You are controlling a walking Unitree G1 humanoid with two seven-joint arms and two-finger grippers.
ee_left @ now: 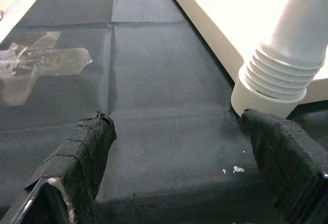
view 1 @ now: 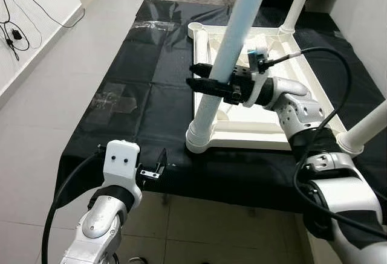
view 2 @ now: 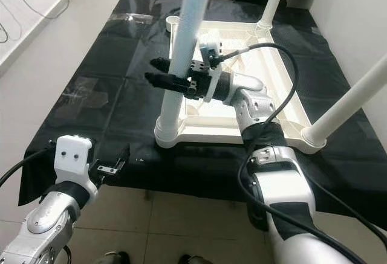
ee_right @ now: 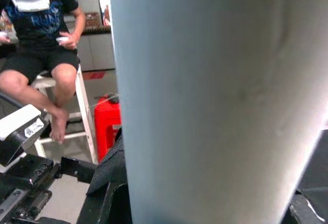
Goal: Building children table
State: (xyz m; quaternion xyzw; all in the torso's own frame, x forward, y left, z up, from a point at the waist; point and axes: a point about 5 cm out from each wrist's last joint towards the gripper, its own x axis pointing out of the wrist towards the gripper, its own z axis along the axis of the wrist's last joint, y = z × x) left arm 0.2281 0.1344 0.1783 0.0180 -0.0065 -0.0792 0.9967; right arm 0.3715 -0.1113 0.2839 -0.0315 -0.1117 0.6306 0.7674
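Leg upright between our right fingers

Our right gripper (view 1: 202, 78) clamps the pale table leg (view 1: 225, 64), long axis near-vertical, foot seated in the upturned tabletop (view 1: 242, 136) corner socket below. Our left gripper (view 1: 158, 166) idles open, lower and further off.

Bright even indoor light, glare on the white tabletop (ee_left: 246, 8), close leg (ee_right: 215, 101) softly blurred.

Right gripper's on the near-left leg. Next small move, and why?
Probably twist the leg a bit further into its corner socket: the right gripper grips it mid-shaft, and thread ridges still show above the socket. Left gripper sits open, off the tabletop.
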